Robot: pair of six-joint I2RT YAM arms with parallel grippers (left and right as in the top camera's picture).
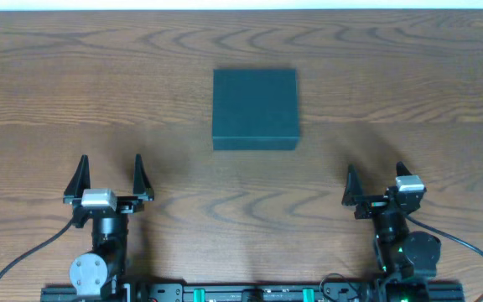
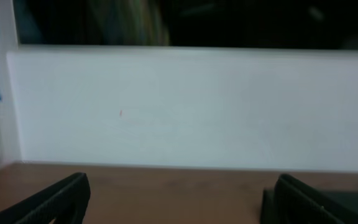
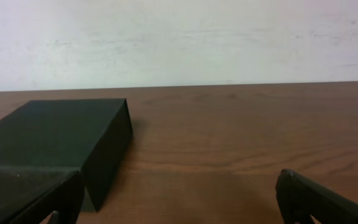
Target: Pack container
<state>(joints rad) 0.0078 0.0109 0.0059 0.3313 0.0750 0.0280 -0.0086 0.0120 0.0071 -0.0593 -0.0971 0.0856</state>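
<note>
Left gripper (image 1: pixel 111 159) spread; container (image 1: pixel 254 109) seemingly square-on.

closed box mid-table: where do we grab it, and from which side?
Take the lid's near edge, approached low from the robot's side. The container lies flat and closed, and looks wider than the open right gripper, so spanning it from above seems unlikely. Which side is hinged can't be told, so test gently.

Container (image 1: pixel 254 109) sits mid-desk (image 1: pixel 57 84); left gripper (image 1: pixel 109 165) front-left of it, right gripper (image 1: pixel 376 172) front-right, prob. nearer, both apart.
</note>
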